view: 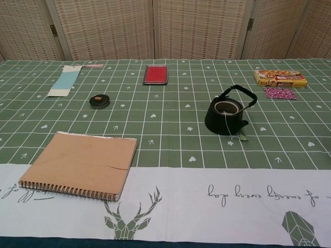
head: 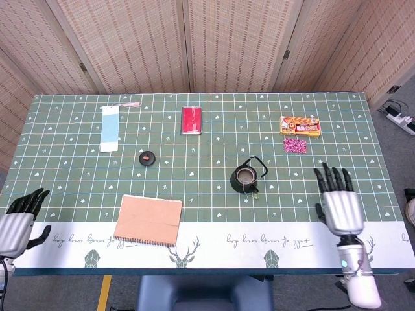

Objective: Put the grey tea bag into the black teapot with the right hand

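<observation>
Left robot hand (head: 18, 219): seen at the near left corner of the tabletop (head: 78, 181), fingers apart, nothing held.

Blue strip (head: 110, 128): laid flat toward the far left edge.

Black teapot lid (head: 148, 157): set between the strip and the notebook.

Brown notebook (head: 148, 219): laid near the front edge, left of centre.

Red case (head: 191, 120): placed toward the far edge, about centre.

Black teapot (head: 245, 177): stood upright right of centre, lid off, handle raised. A white string (view: 227, 124) is seen running from the opening over the near wall to a small tag (view: 242, 136) lying on the tabletop against the base. The grey tea bag itself is not visible; it is judged to be inside the pot.

Orange packet (head: 300, 126) and pink packet (head: 295, 145): laid toward the far right edge.

Right robot hand (head: 338, 199): seen at the near right edge, well apart from the teapot, fingers spread, nothing held.

Handling note: the placing is judged done. The right robot hand is best kept away from the string and tag, so that the bag is not dragged out or the pot tipped.
</observation>
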### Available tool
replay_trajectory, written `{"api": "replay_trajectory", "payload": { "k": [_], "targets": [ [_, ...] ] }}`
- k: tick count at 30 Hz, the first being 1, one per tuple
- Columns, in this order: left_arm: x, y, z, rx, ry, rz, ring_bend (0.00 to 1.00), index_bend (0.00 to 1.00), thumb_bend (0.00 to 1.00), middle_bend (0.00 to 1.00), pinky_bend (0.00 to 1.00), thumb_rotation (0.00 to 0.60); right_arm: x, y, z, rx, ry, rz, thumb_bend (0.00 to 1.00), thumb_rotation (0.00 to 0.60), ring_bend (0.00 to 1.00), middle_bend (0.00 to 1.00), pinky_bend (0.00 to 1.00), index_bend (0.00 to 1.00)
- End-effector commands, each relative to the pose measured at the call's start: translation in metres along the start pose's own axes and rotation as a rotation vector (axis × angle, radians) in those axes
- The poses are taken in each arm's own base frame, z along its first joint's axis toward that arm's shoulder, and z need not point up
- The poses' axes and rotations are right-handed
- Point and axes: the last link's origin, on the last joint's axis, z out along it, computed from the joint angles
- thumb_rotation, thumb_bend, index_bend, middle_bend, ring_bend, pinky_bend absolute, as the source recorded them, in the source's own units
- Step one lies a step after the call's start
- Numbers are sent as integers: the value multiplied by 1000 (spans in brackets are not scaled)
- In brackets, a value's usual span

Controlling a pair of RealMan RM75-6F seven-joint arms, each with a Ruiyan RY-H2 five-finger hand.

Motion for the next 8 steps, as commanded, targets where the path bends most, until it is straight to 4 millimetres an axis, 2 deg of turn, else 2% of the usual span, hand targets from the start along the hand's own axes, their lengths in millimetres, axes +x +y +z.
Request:
{"api": "replay_trajectory", "payload": {
  "k": [1, 4, 8],
  "targets": [
    [-2, 6, 0, -7, 8, 11, 71, 0, 378, 4, 114, 600, -26, 80, -50, -100, 77, 35, 423, 600, 0, 0, 0, 0],
    [-3, 6, 1, -10, 10, 18, 71, 0, 377, 4, 114, 600, -16, 85, -58, -80, 138, 72, 423, 600, 0, 0, 0, 0],
    [-2, 5, 0, -8, 13, 13, 71, 0, 377, 4, 114, 600, -16, 86, -62, -62, 133, 85, 423, 600, 0, 0, 0, 0]
  ]
}}
